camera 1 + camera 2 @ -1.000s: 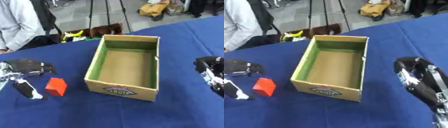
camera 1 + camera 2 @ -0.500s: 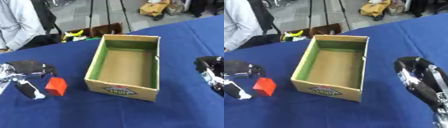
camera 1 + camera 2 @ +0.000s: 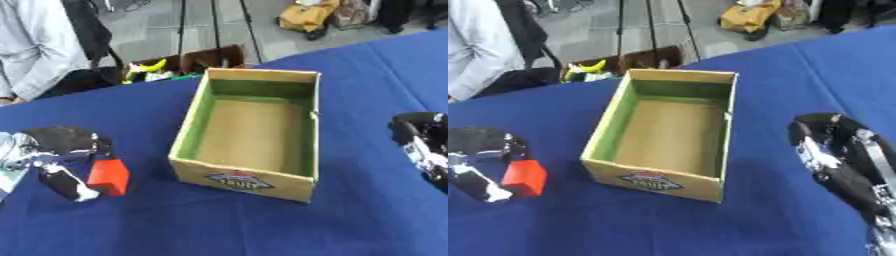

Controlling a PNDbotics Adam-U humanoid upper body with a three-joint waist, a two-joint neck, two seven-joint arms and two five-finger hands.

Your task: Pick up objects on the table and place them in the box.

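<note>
Left hand (image 3: 61, 150) at frame's lower left has fingers closing in on the red block (image 3: 108, 177); it could slip before reaching the box (image 3: 248, 176).

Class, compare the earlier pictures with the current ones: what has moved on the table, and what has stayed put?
The left hand has slid right, closing in on the red block; its fingers now bracket the block, though a closed hold is not clear. The block itself has barely moved. The box stays in place, empty, and the right hand stays idle at the right edge.
</note>
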